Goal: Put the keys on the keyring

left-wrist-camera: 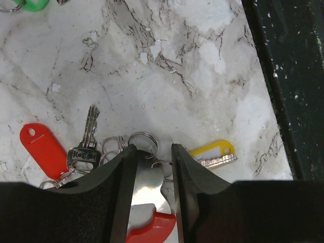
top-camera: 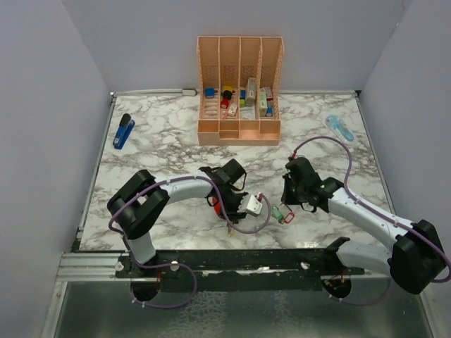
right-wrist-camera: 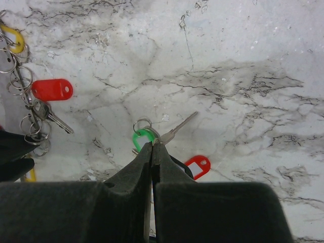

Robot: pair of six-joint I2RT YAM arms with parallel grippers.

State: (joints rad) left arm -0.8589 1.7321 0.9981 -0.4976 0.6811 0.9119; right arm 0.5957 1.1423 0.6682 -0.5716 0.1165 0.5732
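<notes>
The keyring [left-wrist-camera: 152,225], red with a grey metal side, sits between the jaws of my left gripper [left-wrist-camera: 150,148], which is part open around it low over the table. Just ahead of its fingertips lie loose keys: a red tag [left-wrist-camera: 43,149], a silver key [left-wrist-camera: 87,147], split rings [left-wrist-camera: 143,142] and a yellow-tagged key [left-wrist-camera: 215,152]. My right gripper [right-wrist-camera: 153,144] is shut and empty above a green-tagged key [right-wrist-camera: 142,137]; its silver blade [right-wrist-camera: 177,129] points away to the right. A red tag [right-wrist-camera: 198,165] lies under that gripper. From above, the left gripper [top-camera: 224,205] and right gripper [top-camera: 285,205] stand close together.
A peach desk organiser [top-camera: 239,91] with small items stands at the back centre. A blue stapler [top-camera: 123,130] lies far left and a pale blue object [top-camera: 340,127] far right. The black front rail [top-camera: 246,257] runs just in front of both grippers.
</notes>
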